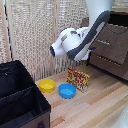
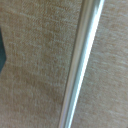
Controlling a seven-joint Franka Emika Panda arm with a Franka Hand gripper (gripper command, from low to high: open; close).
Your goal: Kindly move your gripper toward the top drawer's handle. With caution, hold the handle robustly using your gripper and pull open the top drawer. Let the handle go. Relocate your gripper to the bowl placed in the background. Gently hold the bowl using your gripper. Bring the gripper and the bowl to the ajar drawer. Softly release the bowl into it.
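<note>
Silver handle [image 2: 80, 65] close-up, wrist view only

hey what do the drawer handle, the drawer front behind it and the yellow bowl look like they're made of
The handle: probably brushed or satin metal, a silver bar with a long soft highlight. The top drawer front: grey-brown with a fine woven-looking grain, so perhaps wood veneer or textured laminate; the look leaves it open. The bowl: likely plastic, uniformly bright yellow and smooth, though glazed ceramic cannot be ruled out.
</note>
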